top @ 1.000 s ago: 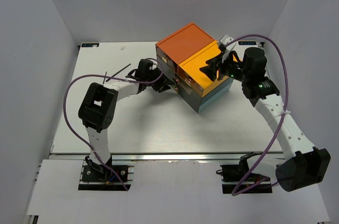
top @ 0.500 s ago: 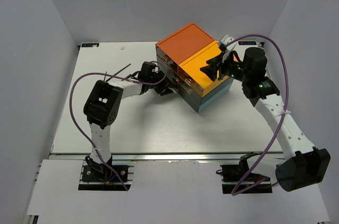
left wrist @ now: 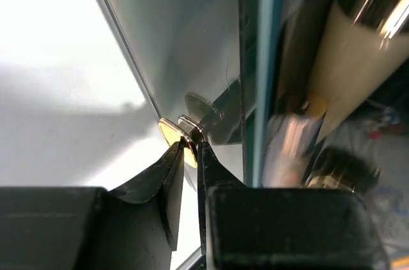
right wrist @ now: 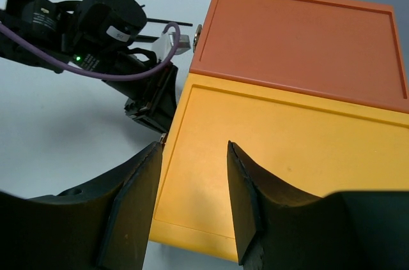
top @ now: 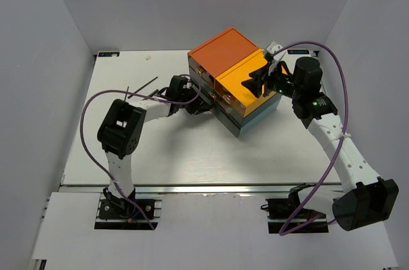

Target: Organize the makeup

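Observation:
The drawer box (top: pixel 233 88) with orange and yellow tops stands at the back middle of the table. My left gripper (top: pixel 203 105) is at its left front face. In the left wrist view it (left wrist: pixel 190 149) is shut on a small gold drawer knob (left wrist: pixel 174 136) on a clear drawer front. In the drawer above it a beige gold-tipped tube (left wrist: pixel 351 59) shows, blurred. My right gripper (top: pixel 255 82) is open and empty, just above the yellow top (right wrist: pixel 287 149). Thin black sticks (top: pixel 142 86) lie on the table left of the box. Other makeup is hidden.
The orange top (right wrist: pixel 300 46) adjoins the yellow one at the back. The left arm (right wrist: pixel 108 21) with its purple cable lies close along the box's left side. White walls enclose the table (top: pixel 160 155) on three sides.
The left wrist has dropped slightly and its elbow has swayed a little. The right arm has not moved.

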### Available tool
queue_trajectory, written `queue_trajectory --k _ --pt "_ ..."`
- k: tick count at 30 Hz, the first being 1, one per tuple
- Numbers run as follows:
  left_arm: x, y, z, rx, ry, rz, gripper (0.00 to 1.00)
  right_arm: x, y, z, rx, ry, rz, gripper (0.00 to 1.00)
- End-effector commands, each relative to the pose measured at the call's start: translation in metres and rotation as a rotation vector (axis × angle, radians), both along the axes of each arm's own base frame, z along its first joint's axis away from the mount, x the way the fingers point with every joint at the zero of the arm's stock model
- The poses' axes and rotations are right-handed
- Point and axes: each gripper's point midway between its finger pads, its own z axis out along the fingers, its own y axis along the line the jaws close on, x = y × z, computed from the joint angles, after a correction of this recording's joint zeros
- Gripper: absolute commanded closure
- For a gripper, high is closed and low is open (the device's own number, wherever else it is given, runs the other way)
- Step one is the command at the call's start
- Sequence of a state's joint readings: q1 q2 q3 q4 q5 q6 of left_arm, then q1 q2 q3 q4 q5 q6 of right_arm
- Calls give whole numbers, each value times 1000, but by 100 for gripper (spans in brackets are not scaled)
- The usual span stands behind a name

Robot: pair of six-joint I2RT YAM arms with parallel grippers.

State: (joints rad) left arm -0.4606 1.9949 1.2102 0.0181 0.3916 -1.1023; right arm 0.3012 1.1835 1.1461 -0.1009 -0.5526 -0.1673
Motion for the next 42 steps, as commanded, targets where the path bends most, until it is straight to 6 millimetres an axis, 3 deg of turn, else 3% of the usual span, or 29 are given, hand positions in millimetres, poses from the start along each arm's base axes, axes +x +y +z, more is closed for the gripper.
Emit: queue_trajectory --k 1,9,11,13,16,20,21,22,24,28,29,31,33,35,36,37,39,40,42 --pt "-32 19 -2 88 31 -14 77 -3 -3 15 17 -61 -1 49" --pt "-73 58 -13 189 63 41 78 -6 1 15 19 -58 25 49" --pt "-82 66 -16 208 71 51 74 -7 2 16 16 -64 42 46" --pt "-82 70 -17 226 69 64 60 -16 8 14 -3 -78 113 40" --pt "-66 70 3 223 -3 95 30 -40 19 14 -22 -103 281 26" --pt "-39 68 40 244 -117 112 24 -61 28 19 -29 -170 444 23" --pt "-39 72 43 272 -113 114 24 -63 29 19 -30 -167 457 23" --pt "-26 78 62 306 -175 140 23 -63 30 21 -31 -173 467 23" --pt "-24 97 68 394 -180 176 25 -61 30 21 -33 -170 463 23" --pt "-16 143 77 463 -181 259 51 -58 30 18 -32 -158 452 24" --pt "-17 152 73 460 -162 261 68 -59 30 17 -30 -153 451 24" --pt "-15 182 54 517 -94 256 79 -60 30 14 -24 -138 449 24" --pt "-7 197 53 573 -81 207 79 -62 29 13 -22 -137 447 24" --pt "5 214 38 674 -102 78 77 -63 28 12 -23 -139 441 24" --pt "14 217 47 714 -127 30 72 -63 28 10 -26 -138 437 24" --pt "17 225 30 800 -117 -77 71 -64 27 10 -25 -139 433 24" --pt "19 237 26 895 -94 -186 67 -65 27 9 -29 -139 429 24" --pt "33 246 37 976 -144 -236 67 -65 26 9 -28 -142 428 24" --pt "36 259 23 1064 -102 -326 65 -66 26 7 -27 -139 427 24"
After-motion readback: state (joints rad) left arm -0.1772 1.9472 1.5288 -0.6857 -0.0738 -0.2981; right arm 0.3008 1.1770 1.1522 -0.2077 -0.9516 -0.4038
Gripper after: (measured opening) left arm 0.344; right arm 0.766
